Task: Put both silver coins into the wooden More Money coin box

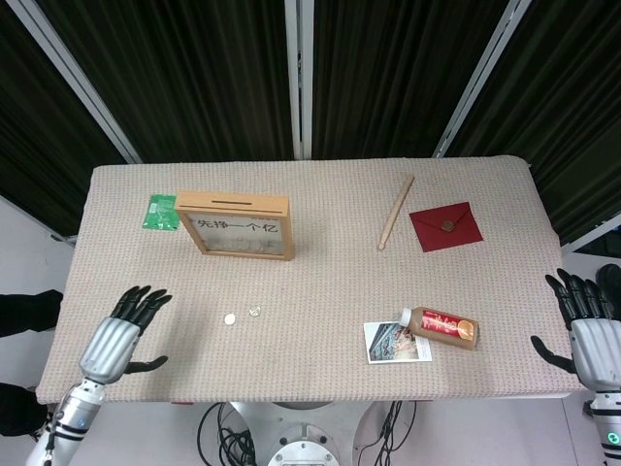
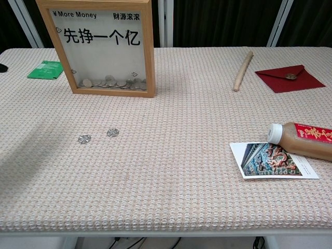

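Two silver coins lie side by side on the mat, one [image 1: 230,318] [image 2: 84,138] left of the other [image 1: 254,312] [image 2: 112,133]. The wooden More Money coin box [image 1: 235,225] [image 2: 104,46] stands upright behind them, with several coins at its bottom. My left hand [image 1: 121,336] hovers over the table's front left area with fingers spread, holding nothing, well left of the coins. At the table's right edge my right hand [image 1: 590,335] is raised, fingers apart, holding nothing. The chest view shows only a fingertip of my left hand.
A green packet [image 1: 160,212] lies left of the box. A wooden stick [image 1: 396,211] and a red envelope [image 1: 445,226] sit at the back right. A bottle [image 1: 441,326] lies on its side beside a picture card [image 1: 396,342] at the front right.
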Controlling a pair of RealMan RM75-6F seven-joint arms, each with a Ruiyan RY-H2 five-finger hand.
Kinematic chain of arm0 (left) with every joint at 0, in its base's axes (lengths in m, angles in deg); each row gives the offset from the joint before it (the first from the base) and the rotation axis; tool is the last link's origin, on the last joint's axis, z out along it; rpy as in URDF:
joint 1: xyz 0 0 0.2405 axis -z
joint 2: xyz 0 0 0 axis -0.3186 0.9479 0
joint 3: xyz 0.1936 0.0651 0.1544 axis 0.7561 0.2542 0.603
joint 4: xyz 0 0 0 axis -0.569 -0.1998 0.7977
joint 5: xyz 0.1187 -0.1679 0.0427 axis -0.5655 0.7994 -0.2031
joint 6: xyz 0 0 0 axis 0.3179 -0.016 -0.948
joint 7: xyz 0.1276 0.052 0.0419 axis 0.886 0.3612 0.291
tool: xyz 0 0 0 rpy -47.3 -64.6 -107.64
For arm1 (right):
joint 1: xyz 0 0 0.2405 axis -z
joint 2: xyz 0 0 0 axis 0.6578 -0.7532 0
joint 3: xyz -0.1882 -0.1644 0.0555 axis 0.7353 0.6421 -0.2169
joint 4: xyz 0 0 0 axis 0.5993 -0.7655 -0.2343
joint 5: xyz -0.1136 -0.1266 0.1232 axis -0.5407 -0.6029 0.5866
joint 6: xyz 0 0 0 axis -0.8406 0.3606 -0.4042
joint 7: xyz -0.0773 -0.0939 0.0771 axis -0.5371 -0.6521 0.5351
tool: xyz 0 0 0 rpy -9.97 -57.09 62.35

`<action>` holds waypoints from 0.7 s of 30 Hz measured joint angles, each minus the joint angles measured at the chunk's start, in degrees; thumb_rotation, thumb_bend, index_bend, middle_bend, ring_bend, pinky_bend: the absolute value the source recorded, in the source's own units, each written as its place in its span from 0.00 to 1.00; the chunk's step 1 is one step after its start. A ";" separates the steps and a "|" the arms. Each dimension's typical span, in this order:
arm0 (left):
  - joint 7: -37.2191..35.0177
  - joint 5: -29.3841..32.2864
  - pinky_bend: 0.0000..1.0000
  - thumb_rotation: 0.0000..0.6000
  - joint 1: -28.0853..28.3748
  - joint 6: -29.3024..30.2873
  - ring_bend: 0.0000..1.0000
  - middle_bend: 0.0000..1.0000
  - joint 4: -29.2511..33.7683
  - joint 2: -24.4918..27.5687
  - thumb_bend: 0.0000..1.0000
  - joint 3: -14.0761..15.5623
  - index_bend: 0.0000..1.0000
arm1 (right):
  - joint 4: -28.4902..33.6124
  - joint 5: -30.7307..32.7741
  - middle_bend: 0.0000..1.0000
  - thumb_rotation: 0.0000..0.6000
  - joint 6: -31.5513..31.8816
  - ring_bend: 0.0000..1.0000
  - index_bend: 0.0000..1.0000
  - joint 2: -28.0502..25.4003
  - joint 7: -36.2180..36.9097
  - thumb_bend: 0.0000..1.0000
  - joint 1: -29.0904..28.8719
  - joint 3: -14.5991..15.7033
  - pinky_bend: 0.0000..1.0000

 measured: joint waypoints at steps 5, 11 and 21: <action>-0.28 -0.10 0.00 1.00 2.85 -2.86 0.00 0.09 -2.28 -4.31 0.06 -0.91 0.14 | -0.39 -0.15 0.00 1.00 0.30 0.00 0.00 0.22 0.11 0.18 0.17 0.10 0.00; -0.15 1.09 0.00 1.00 6.07 -6.32 0.00 0.09 -4.84 -8.93 0.13 -2.36 0.19 | -0.36 0.05 0.00 1.00 0.47 0.00 0.00 -0.43 0.37 0.18 0.32 0.01 0.00; -0.04 4.07 0.00 1.00 9.80 -11.48 0.00 0.09 -10.18 -14.72 0.21 -3.07 0.33 | -1.40 0.27 0.00 1.00 1.09 0.00 0.00 -0.18 1.86 0.18 1.01 0.21 0.00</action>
